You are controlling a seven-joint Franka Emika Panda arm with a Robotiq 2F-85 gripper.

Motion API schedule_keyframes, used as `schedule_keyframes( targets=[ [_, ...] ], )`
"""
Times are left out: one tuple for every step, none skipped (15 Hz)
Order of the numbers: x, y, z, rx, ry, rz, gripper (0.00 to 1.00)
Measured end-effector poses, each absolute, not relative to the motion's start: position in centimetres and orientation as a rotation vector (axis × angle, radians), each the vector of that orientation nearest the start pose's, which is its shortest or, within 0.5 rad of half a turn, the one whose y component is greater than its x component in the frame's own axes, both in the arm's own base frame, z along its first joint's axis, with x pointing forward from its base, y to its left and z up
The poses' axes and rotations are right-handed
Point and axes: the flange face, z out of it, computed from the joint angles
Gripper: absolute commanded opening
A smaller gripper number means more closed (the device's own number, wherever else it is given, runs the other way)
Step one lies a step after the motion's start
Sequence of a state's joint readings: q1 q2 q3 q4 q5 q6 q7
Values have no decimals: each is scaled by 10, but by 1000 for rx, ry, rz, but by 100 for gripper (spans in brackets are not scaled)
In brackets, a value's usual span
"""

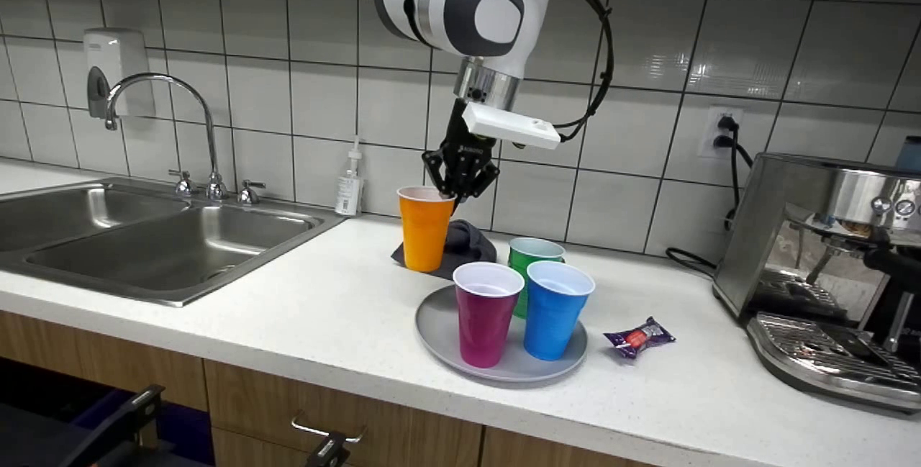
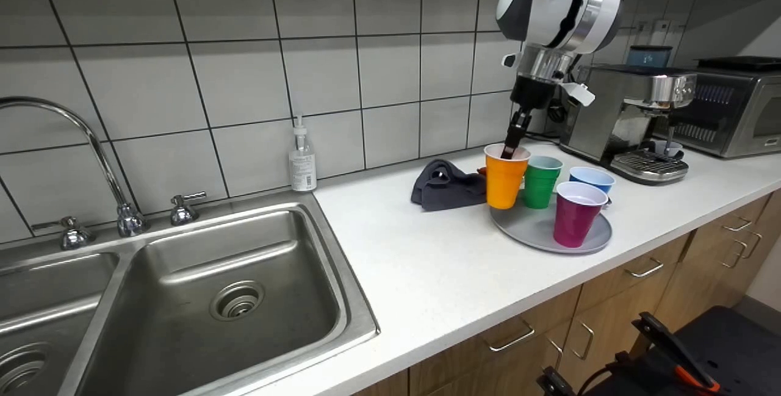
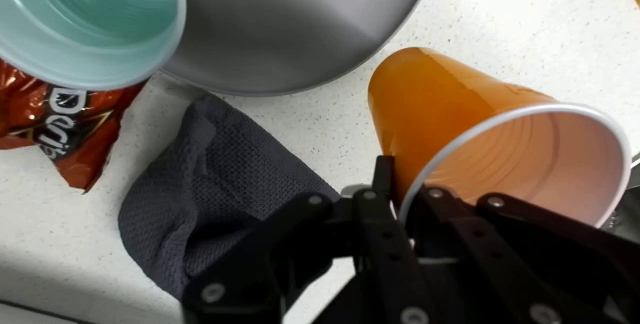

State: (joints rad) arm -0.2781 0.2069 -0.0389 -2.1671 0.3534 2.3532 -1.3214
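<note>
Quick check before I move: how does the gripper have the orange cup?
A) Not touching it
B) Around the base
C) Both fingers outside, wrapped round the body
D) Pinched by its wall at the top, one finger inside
D: in the wrist view the gripper has one finger inside the orange cup and the other outside, its wall pinched between them.

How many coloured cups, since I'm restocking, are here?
4: orange cup gripped at its rim by the tool; green cup, maroon cup and blue cup on the plate.
</note>
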Motion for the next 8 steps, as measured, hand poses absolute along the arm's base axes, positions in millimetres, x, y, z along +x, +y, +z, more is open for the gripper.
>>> schedule_keyframes(
  targets=[
    [534,-171,298,-2732,-1110,-237,1],
    [535,-172,297,-2718,-1134,-234,1],
    [537,-173,296,-2708,-1159,-234,1],
    [539,-174,294,-2698,-1182,-234,1],
    [541,-175,291,-2687,-1206,-233,1],
    [542,-177,289,-2678,-1227,-232,1],
    [544,-178,286,-2670,-1244,-230,1],
    [546,-179,283,-2659,-1266,-229,1]
  ],
)
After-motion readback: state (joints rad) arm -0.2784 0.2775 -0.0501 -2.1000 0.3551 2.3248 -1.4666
